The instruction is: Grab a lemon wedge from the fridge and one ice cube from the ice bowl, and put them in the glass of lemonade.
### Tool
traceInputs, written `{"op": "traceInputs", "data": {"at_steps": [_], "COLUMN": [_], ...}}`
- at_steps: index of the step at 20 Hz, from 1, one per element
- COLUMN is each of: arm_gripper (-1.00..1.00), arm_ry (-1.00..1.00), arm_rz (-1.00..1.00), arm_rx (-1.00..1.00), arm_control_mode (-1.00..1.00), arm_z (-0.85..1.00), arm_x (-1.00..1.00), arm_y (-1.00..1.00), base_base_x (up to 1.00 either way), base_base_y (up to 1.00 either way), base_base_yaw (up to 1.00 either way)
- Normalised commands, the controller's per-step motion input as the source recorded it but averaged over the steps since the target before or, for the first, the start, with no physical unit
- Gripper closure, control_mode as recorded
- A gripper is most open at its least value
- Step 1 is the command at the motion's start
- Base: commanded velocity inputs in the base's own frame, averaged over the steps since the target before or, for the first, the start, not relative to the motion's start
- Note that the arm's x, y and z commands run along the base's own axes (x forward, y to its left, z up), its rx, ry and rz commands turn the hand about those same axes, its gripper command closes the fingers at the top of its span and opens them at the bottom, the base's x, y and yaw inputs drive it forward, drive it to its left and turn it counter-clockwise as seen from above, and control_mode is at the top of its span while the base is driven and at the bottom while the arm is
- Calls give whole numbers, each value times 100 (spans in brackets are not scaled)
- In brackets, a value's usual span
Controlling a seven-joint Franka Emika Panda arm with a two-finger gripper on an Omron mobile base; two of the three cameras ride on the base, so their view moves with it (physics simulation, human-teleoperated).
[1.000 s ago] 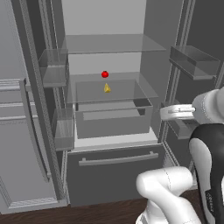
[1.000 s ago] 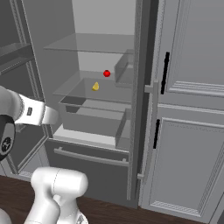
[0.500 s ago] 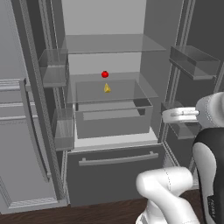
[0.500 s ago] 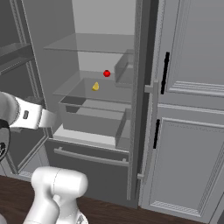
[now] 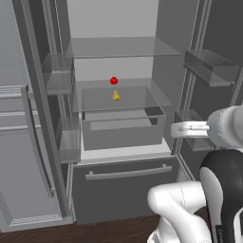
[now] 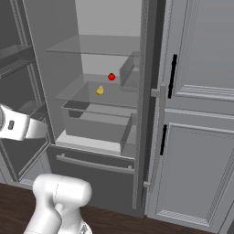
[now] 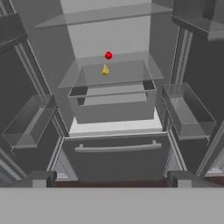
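The fridge [image 5: 124, 186] stands with both doors swung open in front of me. The lemon wedge [image 5: 116, 96] [image 6: 99, 90] [image 7: 105, 70], tiny and bright yellow, sits on a glass shelf in the middle of the fridge, just in front of and below a small red round fruit [image 5: 114, 80] [image 7: 108, 55]. My gripper [image 7: 111, 179] is open and holds nothing. It hangs well back from the shelf, facing the fridge well above the level of the bottom drawer. The ice bowl and the glass of lemonade are out of view.
Clear door bins [image 7: 186, 109] [image 7: 28, 122] jut out on both sides of the opening. Below the wedge's shelf a crisper drawer [image 5: 122, 129] stands partly pulled out. Paneled grey cabinets [image 6: 196, 137] with black handles stand to the right of the fridge.
My hand has sunk a little and drifted left in the right base view. The fridge and what is on its shelves have not moved.
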Motion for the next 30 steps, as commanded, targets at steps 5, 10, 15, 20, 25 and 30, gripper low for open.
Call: {"op": "traceInputs", "data": {"at_steps": [5, 10, 15, 20, 25, 30], "arm_gripper": [-100, -100, -100, -100, -100, -100], "arm_ry": [0, 0, 0, 0, 0, 0], "arm_rz": [-10, -7, 0, 1, 3, 0], "arm_rx": [0, 0, 0, 0, 1, 0], "arm_control_mode": [-100, -100, -100, -100, 100, 100], "arm_z": [0, 6, 8, 2, 0, 0], "arm_x": [-39, -23, -16, 0, 6, 0], "arm_y": [0, 0, 0, -16, -24, 0], "base_base_x": [0, 0, 0, 0, 6, 58], "base_base_y": [0, 0, 0, 0, -4, -16], "base_base_yaw": [0, 0, 0, 0, 1, 10]}}
